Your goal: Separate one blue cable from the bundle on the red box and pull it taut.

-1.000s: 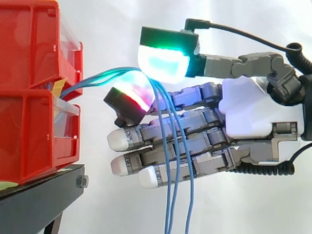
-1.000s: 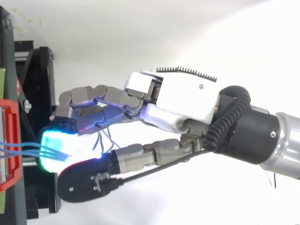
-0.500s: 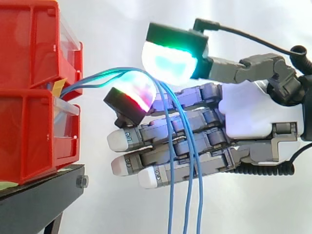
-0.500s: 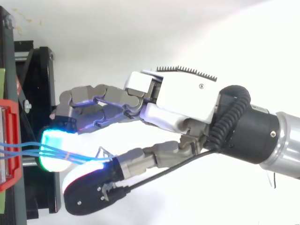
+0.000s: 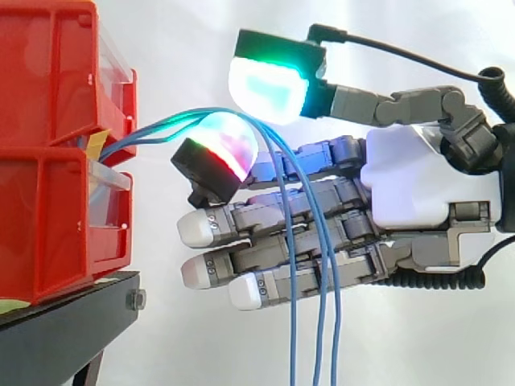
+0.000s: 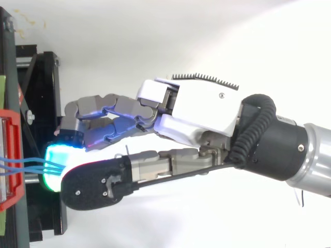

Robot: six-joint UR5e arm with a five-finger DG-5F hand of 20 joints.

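Note:
Three thin blue cables (image 5: 161, 126) come out between the stacked red bins (image 5: 56, 80), arch rightward over a bent fingertip (image 5: 229, 149) glowing red and magenta, then hang straight down in front of the other fingers. My hand (image 5: 410, 185) reaches in from the right with its remaining fingers straight and pointing at the bins. The thumb, with a green-cyan pad (image 5: 267, 84), sits just above the draped cables, and a thin gap shows beneath it. From the top, the cables (image 6: 26, 163) run from the red bin (image 6: 10, 155) to under the thumb of the hand (image 6: 196, 113).
The bins rest on a black stand (image 5: 64, 322), also seen at the left from above (image 6: 41, 77). A white curtain lies behind everything. Below the hand, the cables dangle freely out of the bottom of the side view.
The thumb lifted off the fingertip, swung out sideways, then came back over the cables at a higher position. The hanging cable ends have shifted right and spread apart.

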